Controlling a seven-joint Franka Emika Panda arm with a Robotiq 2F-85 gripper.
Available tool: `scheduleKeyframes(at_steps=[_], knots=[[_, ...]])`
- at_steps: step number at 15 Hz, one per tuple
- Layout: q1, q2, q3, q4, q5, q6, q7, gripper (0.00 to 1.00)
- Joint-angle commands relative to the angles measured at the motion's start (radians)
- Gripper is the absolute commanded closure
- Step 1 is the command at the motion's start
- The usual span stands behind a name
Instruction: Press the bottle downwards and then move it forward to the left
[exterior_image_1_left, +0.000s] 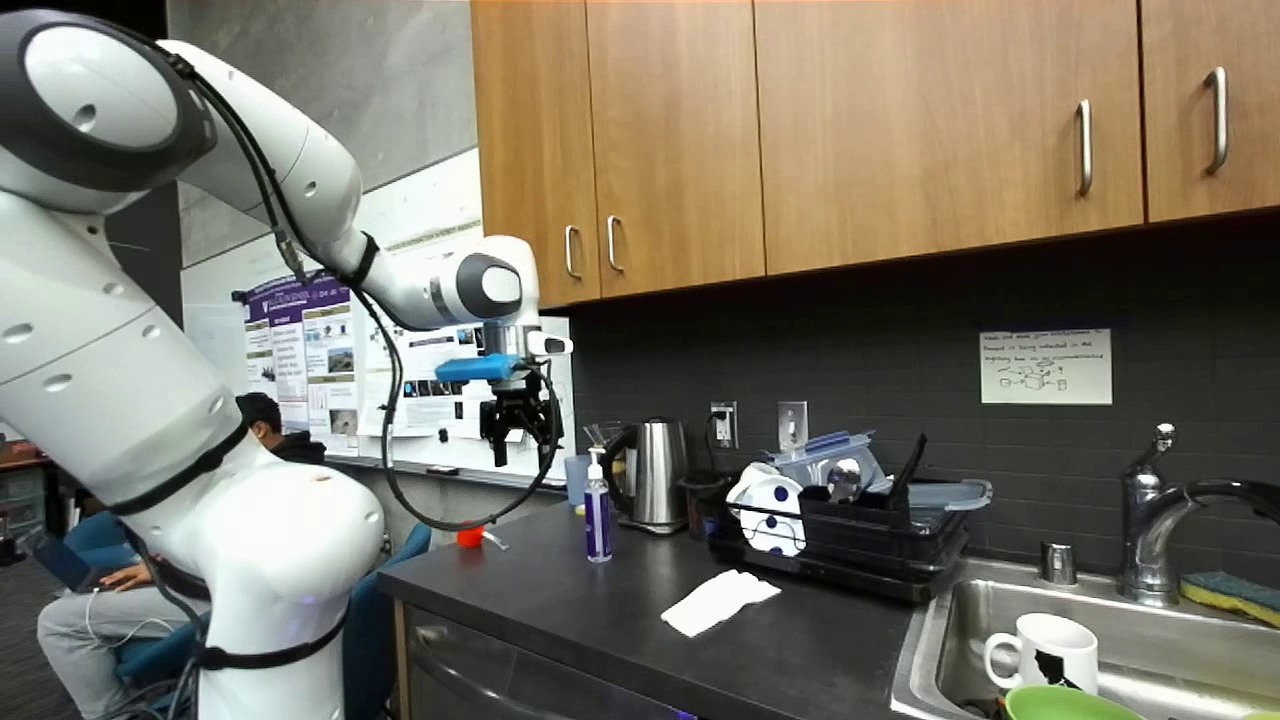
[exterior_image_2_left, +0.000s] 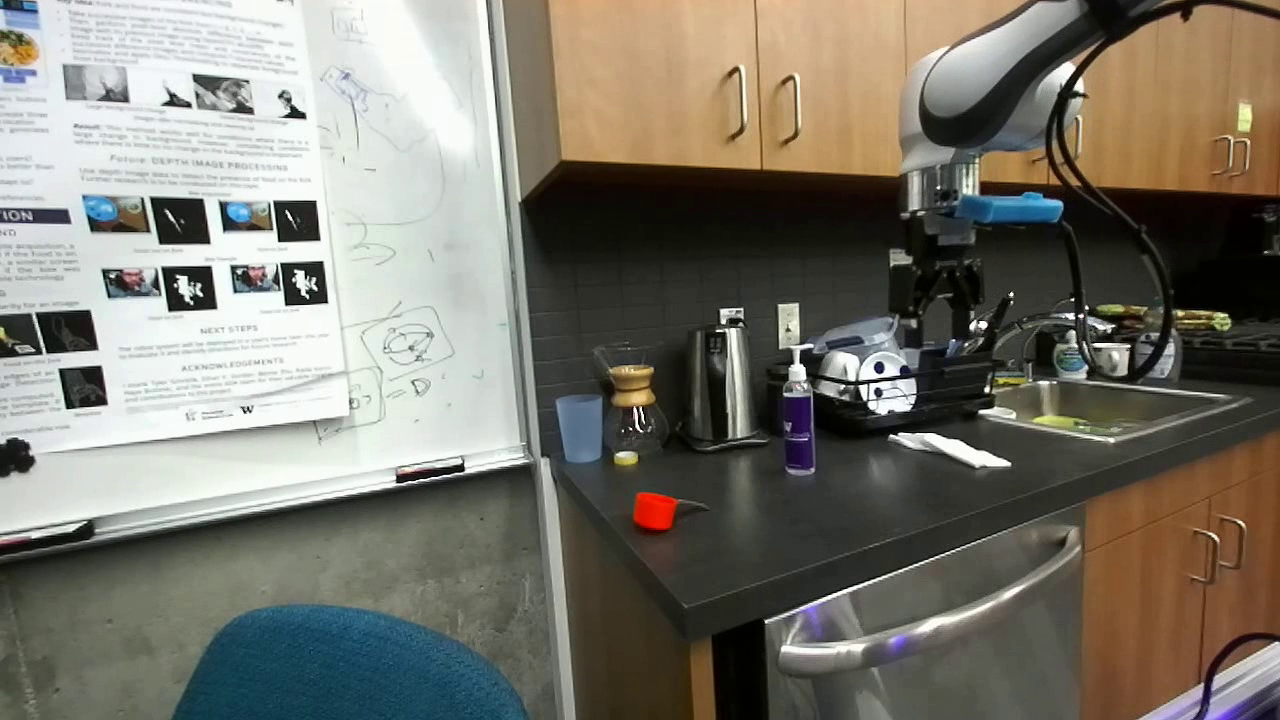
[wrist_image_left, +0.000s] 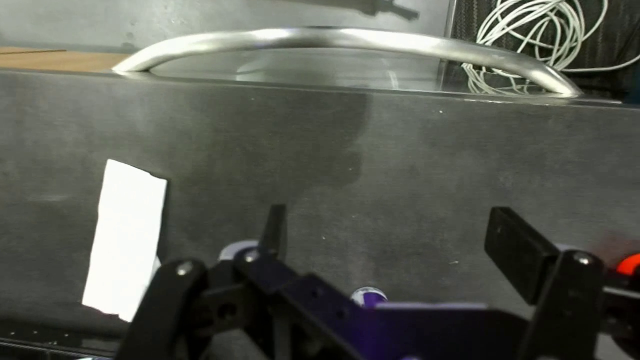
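The bottle (exterior_image_1_left: 598, 525) is a slim clear pump bottle with a purple label and a white pump top. It stands upright on the dark counter (exterior_image_1_left: 560, 590) in both exterior views (exterior_image_2_left: 799, 435). In the wrist view only a small part of the bottle (wrist_image_left: 371, 297) shows; the gripper's body hides the rest. My gripper (exterior_image_1_left: 524, 450) hangs above counter height, higher than the bottle and apart from it, pointing down. It also shows in an exterior view (exterior_image_2_left: 934, 330). In the wrist view the fingers (wrist_image_left: 390, 235) are wide apart with nothing between them.
A steel kettle (exterior_image_2_left: 722, 390) stands behind the bottle, near a glass coffee maker (exterior_image_2_left: 635, 425) and a blue cup (exterior_image_2_left: 580, 428). A red measuring cup (exterior_image_2_left: 655, 511) lies near the counter's end. A white cloth (exterior_image_1_left: 718, 600), a dish rack (exterior_image_1_left: 830, 560) and overhead cabinets (exterior_image_1_left: 670, 130) are nearby.
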Motion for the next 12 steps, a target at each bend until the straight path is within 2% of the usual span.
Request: scheduleKeyframes(at_steps=[1,5,12], knots=[[0.031,0.002,0.048,-0.014,0.056,0.100,0.063,0.00],[0.050,0.029,0.088,-0.017,0.080,0.267,0.104,0.00],[0.018,0.100,0.133,0.002,-0.003,0.524,0.128,0.00]])
